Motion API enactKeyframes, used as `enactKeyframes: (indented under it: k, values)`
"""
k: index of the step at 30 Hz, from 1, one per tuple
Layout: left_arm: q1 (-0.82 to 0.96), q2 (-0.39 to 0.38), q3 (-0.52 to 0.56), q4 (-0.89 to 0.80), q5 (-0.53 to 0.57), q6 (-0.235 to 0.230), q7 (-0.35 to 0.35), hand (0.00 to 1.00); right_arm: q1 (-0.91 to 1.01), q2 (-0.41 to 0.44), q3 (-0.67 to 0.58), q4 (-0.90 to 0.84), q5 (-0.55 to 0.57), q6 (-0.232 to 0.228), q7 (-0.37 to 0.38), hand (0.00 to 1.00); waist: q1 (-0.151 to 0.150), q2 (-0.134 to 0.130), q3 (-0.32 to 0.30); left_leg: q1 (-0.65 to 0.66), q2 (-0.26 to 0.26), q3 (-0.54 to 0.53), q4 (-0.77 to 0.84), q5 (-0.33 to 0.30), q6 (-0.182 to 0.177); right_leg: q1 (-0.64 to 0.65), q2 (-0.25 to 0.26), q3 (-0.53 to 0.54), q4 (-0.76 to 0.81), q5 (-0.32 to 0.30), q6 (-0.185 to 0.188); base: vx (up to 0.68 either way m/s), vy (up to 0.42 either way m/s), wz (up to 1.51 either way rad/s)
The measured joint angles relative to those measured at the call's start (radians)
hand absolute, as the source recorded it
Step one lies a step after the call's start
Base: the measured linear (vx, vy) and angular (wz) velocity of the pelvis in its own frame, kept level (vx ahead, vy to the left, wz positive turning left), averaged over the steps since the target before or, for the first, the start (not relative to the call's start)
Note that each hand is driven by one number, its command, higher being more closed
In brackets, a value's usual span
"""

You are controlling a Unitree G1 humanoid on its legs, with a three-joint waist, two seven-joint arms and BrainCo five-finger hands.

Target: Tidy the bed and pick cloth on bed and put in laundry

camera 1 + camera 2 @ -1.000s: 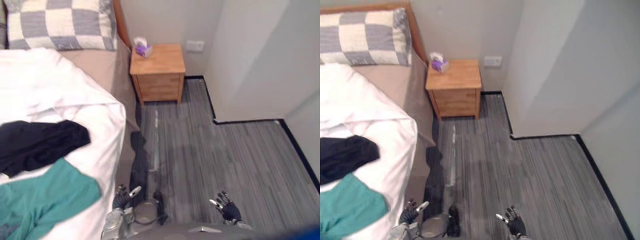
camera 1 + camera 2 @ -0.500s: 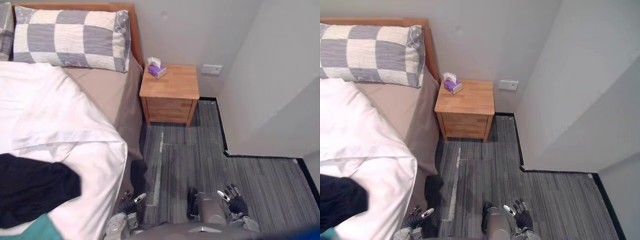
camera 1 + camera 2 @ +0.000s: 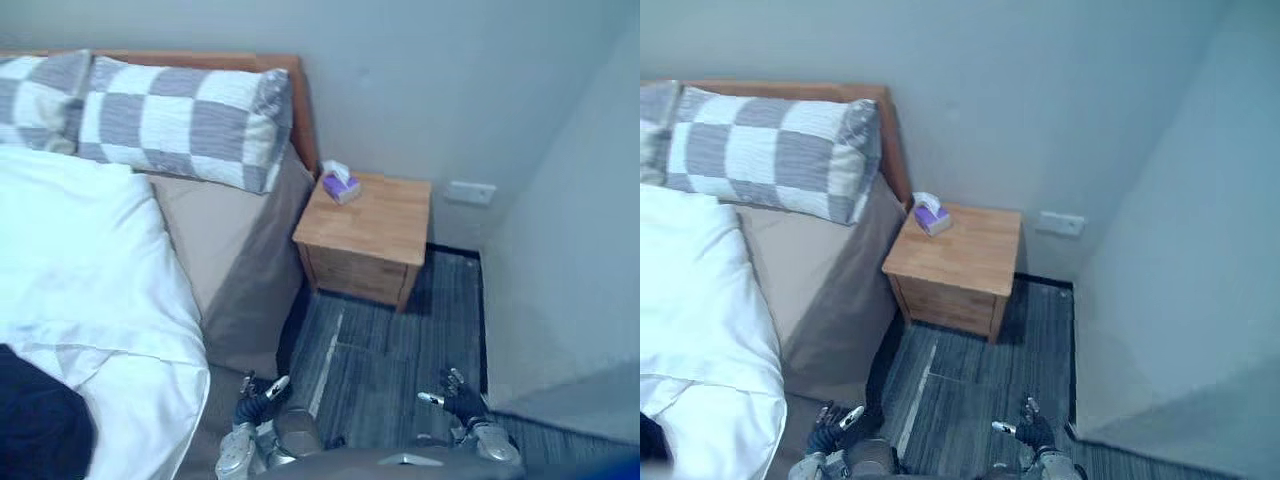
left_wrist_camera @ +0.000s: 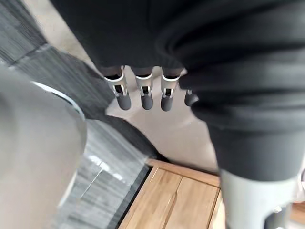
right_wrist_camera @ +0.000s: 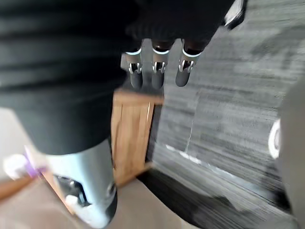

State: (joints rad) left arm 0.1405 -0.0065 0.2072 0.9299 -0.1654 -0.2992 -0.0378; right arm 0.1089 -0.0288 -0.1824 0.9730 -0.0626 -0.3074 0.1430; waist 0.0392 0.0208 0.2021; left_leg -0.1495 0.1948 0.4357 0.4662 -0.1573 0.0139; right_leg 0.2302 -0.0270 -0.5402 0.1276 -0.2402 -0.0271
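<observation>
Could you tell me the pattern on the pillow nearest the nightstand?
Grey and pale checks; the pillow shows best in the left eye view.

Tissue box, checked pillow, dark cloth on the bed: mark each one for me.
tissue box (image 3: 345, 188): left eye view, on its purple body, atop the wooden nightstand.
checked pillow (image 3: 185, 125): left eye view, on the middle of its front face.
dark cloth (image 3: 38, 428): left eye view, on the part visible at the picture's lower left corner.
</observation>
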Motion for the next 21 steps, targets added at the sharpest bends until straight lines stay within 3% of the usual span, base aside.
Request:
enactKeyframes:
  k: [1, 2, 3, 4, 5, 6, 7, 8, 10, 11, 12, 13, 14, 15, 17, 18, 19, 21]
  values:
    - [0.000, 0.006, -0.014, 0.002, 0.000, 0.001, 0.000, 0.00, -0.001, -0.001, -0.005, 0.005, -0.001, 0.001, 0.000, 0.00, -0.005, -0.009, -0.007, 0.004, -0.008, 0.059, -0.028, 0.005, 0.030, 0.005, -0.005, -0.030, -0.004, -0.004, 0.008, 0.40, -0.086, 2.37]
    - [-0.001, 0.036, -0.051, 0.005, 0.001, 0.003, 0.000, 0.00, 0.001, 0.008, -0.018, 0.018, -0.001, 0.002, -0.002, 0.00, -0.028, -0.033, -0.026, 0.013, -0.056, 0.147, -0.121, 0.048, 0.102, 0.004, -0.032, -0.136, 0.013, 0.002, 0.027, 0.39, -0.096, 2.17]
    - [0.000, 0.047, -0.064, 0.007, 0.002, 0.009, 0.000, 0.00, 0.009, 0.012, -0.027, 0.027, 0.000, 0.003, -0.007, 0.00, -0.032, -0.045, -0.028, 0.028, -0.080, 0.188, -0.173, 0.077, 0.142, -0.001, -0.050, -0.189, 0.057, 0.010, 0.047, 0.44, -0.092, 2.31]
    - [-0.004, 0.042, -0.072, 0.009, -0.004, 0.016, 0.003, 0.00, 0.008, 0.005, -0.043, 0.028, -0.001, 0.005, -0.011, 0.00, -0.030, -0.035, -0.027, 0.041, -0.083, 0.189, -0.220, 0.102, 0.151, -0.037, -0.077, -0.220, 0.176, 0.010, 0.069, 0.32, -0.054, 1.64]
    - [-0.010, 0.037, -0.069, 0.012, -0.010, 0.030, 0.002, 0.00, -0.001, -0.009, -0.044, 0.027, 0.000, 0.004, -0.017, 0.00, -0.027, 0.002, -0.018, 0.059, -0.072, 0.135, -0.269, 0.118, 0.129, -0.087, -0.102, -0.232, 0.277, -0.032, 0.087, 0.26, -0.046, 1.51]
    - [-0.016, 0.033, -0.060, 0.038, -0.014, 0.035, 0.002, 0.00, -0.004, -0.011, -0.042, 0.024, 0.000, 0.001, -0.021, 0.00, -0.026, 0.002, -0.015, 0.082, -0.082, 0.089, -0.299, 0.132, 0.107, -0.059, -0.094, -0.224, 0.072, -0.030, 0.107, 0.21, -0.110, 1.27]
    - [-0.022, 0.038, -0.056, 0.050, -0.020, 0.036, 0.002, 0.00, -0.009, -0.007, -0.043, 0.029, -0.001, 0.002, -0.024, 0.00, -0.019, -0.023, -0.018, 0.102, -0.116, 0.077, -0.320, 0.133, 0.087, -0.030, -0.118, -0.223, -0.088, 0.098, 0.093, 0.26, -0.193, 1.11]
    - [-0.036, 0.048, -0.061, 0.073, -0.014, 0.039, 0.002, 0.00, -0.017, -0.003, -0.042, 0.047, -0.002, 0.005, -0.026, 0.00, -0.024, -0.026, -0.018, 0.135, -0.128, 0.059, -0.355, 0.109, 0.049, -0.012, -0.148, -0.255, -0.073, 0.143, 0.058, 0.20, -0.167, 0.90]
    - [-0.034, 0.031, -0.091, 0.113, -0.006, 0.058, 0.005, 0.00, -0.013, -0.032, -0.043, 0.064, -0.009, 0.008, -0.032, 0.00, -0.025, 0.015, -0.047, 0.186, -0.130, 0.037, -0.443, 0.116, 0.030, -0.040, -0.195, -0.265, 0.120, 0.113, 0.099, 0.16, -0.028, 0.76]
    - [-0.033, 0.024, -0.092, 0.113, 0.005, 0.067, 0.013, 0.00, -0.020, -0.037, -0.048, 0.058, -0.017, 0.017, -0.031, 0.00, -0.027, 0.024, -0.053, 0.207, -0.143, -0.010, -0.466, 0.115, 0.028, -0.081, -0.262, -0.233, 0.313, 0.090, 0.101, 0.18, -0.036, 0.87]
    - [-0.034, 0.035, -0.108, 0.113, 0.019, 0.080, 0.020, 0.00, -0.022, -0.032, -0.050, 0.055, -0.020, 0.023, -0.031, 0.00, -0.032, 0.012, -0.051, 0.230, -0.160, -0.068, -0.472, 0.120, 0.039, -0.125, -0.329, -0.173, 0.499, 0.098, 0.095, 0.19, -0.080, 1.16]
    - [-0.038, 0.045, -0.134, 0.113, 0.021, 0.087, 0.024, 0.00, -0.023, -0.031, -0.052, 0.053, -0.019, 0.024, -0.031, 0.00, -0.043, 0.012, -0.051, 0.239, -0.165, -0.111, -0.470, 0.120, 0.039, -0.156, -0.343, -0.116, 0.576, 0.076, 0.095, 0.24, -0.169, 1.54]
    - [-0.046, 0.066, -0.150, 0.114, 0.022, 0.100, 0.025, 0.00, -0.027, -0.024, -0.039, 0.053, -0.020, 0.028, -0.030, 0.00, -0.056, 0.007, -0.045, 0.234, -0.156, -0.182, -0.459, 0.126, 0.036, -0.175, -0.307, -0.041, 0.562, 0.004, 0.113, 0.26, -0.213, 1.88]
    - [-0.052, 0.068, -0.148, 0.115, 0.019, 0.108, 0.036, 0.00, -0.028, -0.021, -0.020, 0.043, -0.019, 0.026, -0.028, 0.00, -0.060, 0.006, -0.039, 0.229, -0.136, -0.252, -0.458, 0.138, 0.019, -0.196, -0.236, 0.041, 0.495, -0.042, 0.108, 0.23, -0.238, 1.90]
    - [-0.054, 0.071, -0.148, 0.113, 0.010, 0.115, 0.038, 0.00, -0.027, -0.020, 0.003, 0.045, -0.019, 0.021, -0.029, 0.00, -0.053, -0.009, -0.035, 0.214, -0.132, -0.351, -0.451, 0.153, -0.007, -0.204, -0.171, 0.142, 0.325, -0.043, 0.113, 0.14, -0.231, 1.74]
    - [-0.057, 0.084, -0.149, 0.112, 0.008, 0.115, 0.038, 0.00, -0.027, -0.017, 0.008, 0.051, -0.019, 0.018, -0.029, 0.00, -0.050, -0.035, -0.031, 0.213, -0.157, -0.387, -0.452, 0.160, -0.021, -0.195, -0.165, 0.196, 0.217, 0.018, 0.112, 0.09, -0.278, 1.91]
    - [-0.067, 0.099, -0.145, 0.118, -0.003, 0.120, 0.040, 0.00, -0.033, -0.010, 0.018, 0.074, -0.015, 0.013, -0.028, 0.00, -0.050, -0.066, -0.024, 0.215, -0.183, -0.451, -0.480, 0.166, -0.040, -0.153, -0.171, 0.223, 0.171, -0.001, 0.100, 0.07, -0.278, 1.48]
    - [-0.053, 0.067, -0.145, 0.105, -0.011, 0.109, 0.042, 0.00, -0.034, -0.034, 0.017, 0.084, 0.002, 0.004, -0.030, 0.00, -0.028, -0.017, -0.026, 0.214, -0.150, -0.495, -0.526, 0.195, -0.059, -0.150, -0.122, 0.258, 0.175, 0.005, 0.101, 0.05, -0.232, 1.01]
